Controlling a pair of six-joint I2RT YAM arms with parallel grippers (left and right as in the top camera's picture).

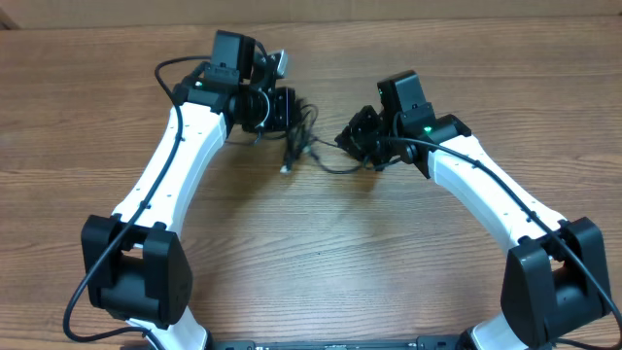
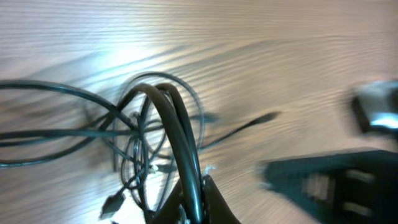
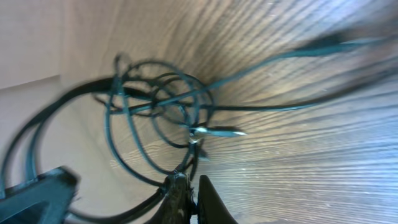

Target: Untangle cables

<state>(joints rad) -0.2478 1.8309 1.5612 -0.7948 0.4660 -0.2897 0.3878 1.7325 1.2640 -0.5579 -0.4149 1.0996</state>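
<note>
The cables (image 1: 303,136) hang as a small tangle of thin black loops between my two grippers at the back middle of the table, with a pale plug (image 1: 288,167) hanging toward the front. My left gripper (image 1: 290,109) is at the tangle's left side. In the left wrist view it (image 2: 198,194) is shut on a cable that arches up out of the jaws into the loops (image 2: 140,134). My right gripper (image 1: 352,136) is at the tangle's right side. In its own view it (image 3: 191,186) is shut, with cable loops (image 3: 158,106) meeting at its tips and a silver plug (image 3: 217,131) just beyond.
The wooden table (image 1: 321,253) runs on all round the tangle. Both white arms reach in from the front corners. The right gripper shows as a dark blur (image 2: 329,183) in the left wrist view. A loose plug end (image 2: 267,117) hangs above the wood.
</note>
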